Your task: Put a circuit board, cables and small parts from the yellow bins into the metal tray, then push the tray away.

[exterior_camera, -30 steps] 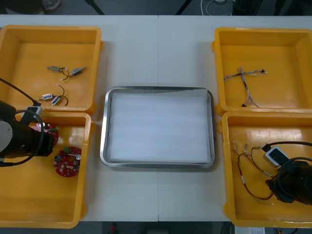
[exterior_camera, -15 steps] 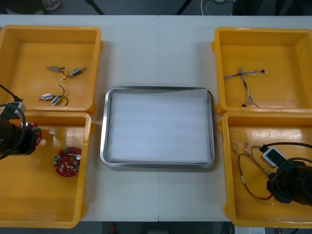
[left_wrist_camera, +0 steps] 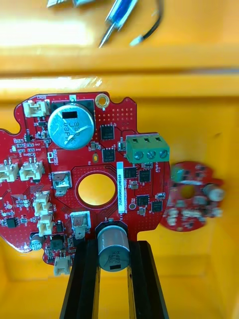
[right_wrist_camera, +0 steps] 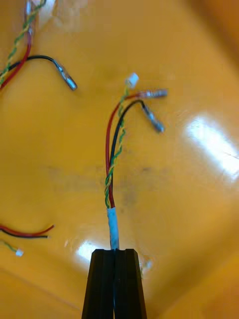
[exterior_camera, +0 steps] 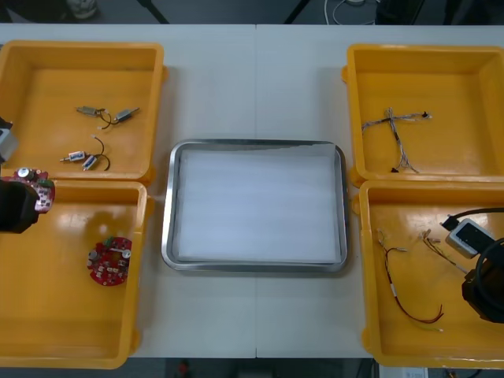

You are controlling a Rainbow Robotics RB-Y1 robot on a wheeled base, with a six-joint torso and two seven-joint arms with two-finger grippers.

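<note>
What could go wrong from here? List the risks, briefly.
1. The left end effector grips the board only at its edge, across a round component. The board could pivot or slip on the way to the tray.
2. The right end effector pinches the cable just at its white-sleeved end. It might slide out, or its loose leads may snag the other cable lying in the bin.

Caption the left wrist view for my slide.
Left gripper holds a red circuit board; a second board lies in the yellow bin.
</note>
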